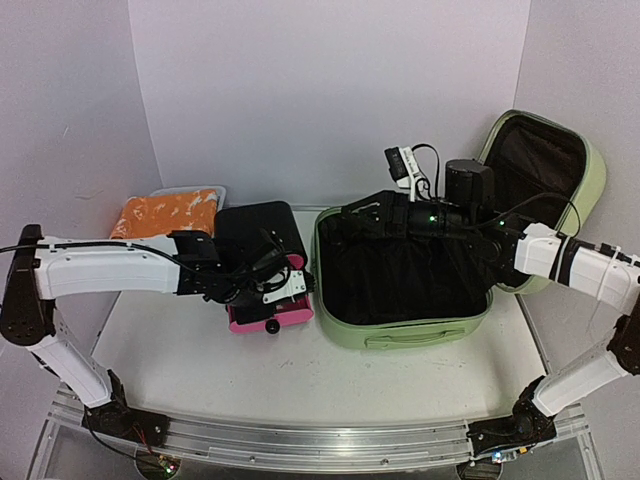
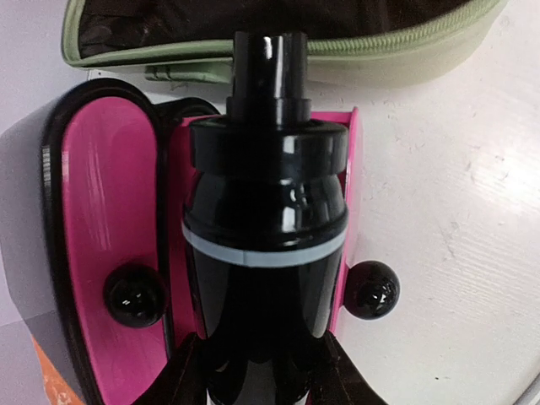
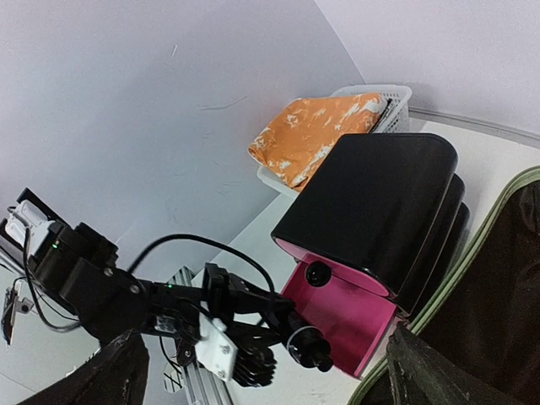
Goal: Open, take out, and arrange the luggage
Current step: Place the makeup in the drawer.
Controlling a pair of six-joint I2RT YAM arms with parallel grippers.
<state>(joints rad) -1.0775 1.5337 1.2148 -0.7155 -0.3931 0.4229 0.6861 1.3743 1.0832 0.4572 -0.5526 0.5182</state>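
The light-green luggage (image 1: 410, 335) lies open on the right of the table, black lining showing and its lid (image 1: 592, 190) propped up at the back right. Its near edge also shows in the left wrist view (image 2: 405, 51). My left gripper (image 1: 262, 285) (image 2: 261, 359) is shut on a black bottle (image 2: 266, 211) with a grey band, holding it over the open pink drawer (image 2: 110, 194) of the black drawer box (image 1: 255, 230). My right gripper (image 1: 368, 213) (image 3: 274, 375) is open and empty, above the left side of the open luggage.
A white perforated basket (image 1: 217, 190) (image 3: 392, 93) holding an orange cloth (image 1: 165, 213) (image 3: 312, 131) stands at the back left behind the drawer box (image 3: 380, 202). Black round knobs (image 2: 373, 289) stick out from the pink drawer fronts. White walls close in three sides.
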